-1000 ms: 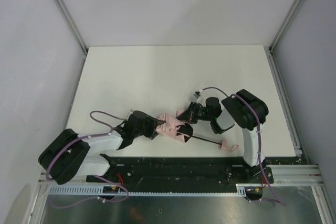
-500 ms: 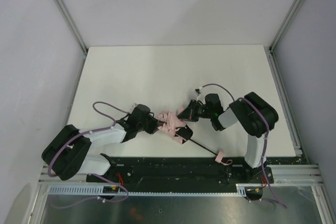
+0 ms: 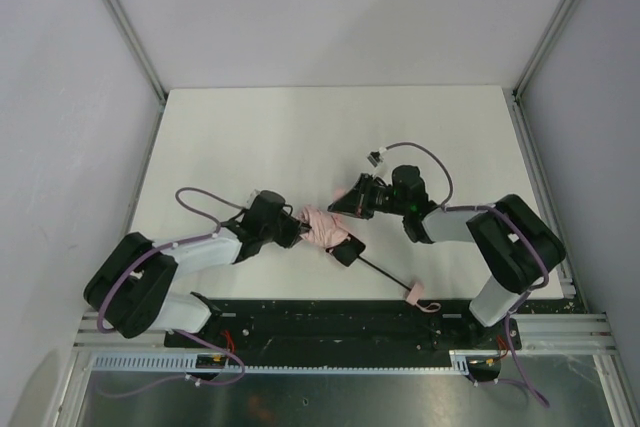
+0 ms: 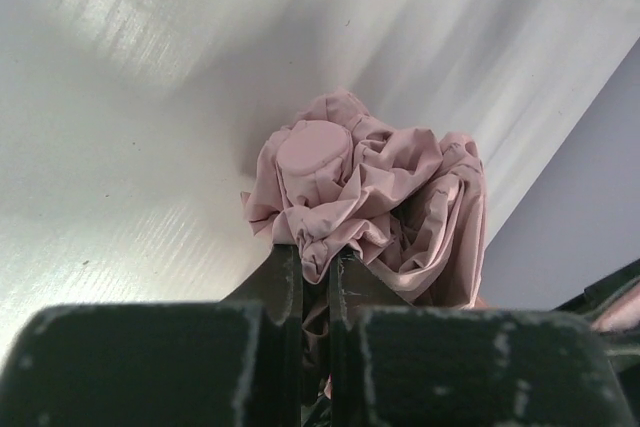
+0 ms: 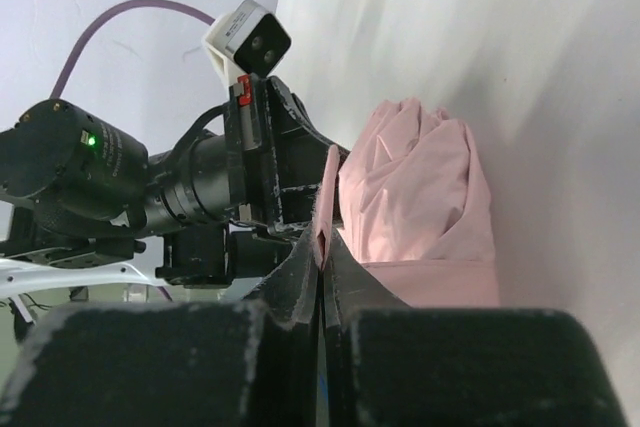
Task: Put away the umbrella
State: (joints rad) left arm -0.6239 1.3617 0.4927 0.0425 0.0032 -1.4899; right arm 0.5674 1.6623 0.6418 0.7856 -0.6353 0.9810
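Overhead view of a white desk (image 3: pixel 300 137) with two black and white robot arms reaching in from its near edge toward a folding umbrella (image 3: pixel 322 228).

The left arm (image 3: pixel 190 257) stretches from the lower left toward the middle of the desk. The left end effector (image 3: pixel 297 231) meets the left side of the crumpled pale pink fabric. In the left wrist view its two dark fingers (image 4: pixel 285 277) stand almost together, with a fold of the pink cloth pinched between them. A round pink cap (image 4: pixel 313 150) shows in the bunched fabric just beyond.

The umbrella lies collapsed near the middle of the desk's front half, between the two end effectors. Its thin black shaft (image 3: pixel 382 273) runs from the fabric toward the lower right and ends in a small pink handle (image 3: pixel 420 295) near the desk's front edge.

The right arm (image 3: pixel 470 222) bends in from the lower right. The right end effector (image 3: pixel 343 207) touches the upper right side of the fabric. In the right wrist view its fingers are pressed shut on a thin edge of pink cloth, and the left arm's white wrist camera (image 5: pixel 248 42) faces it from the far side of the umbrella.
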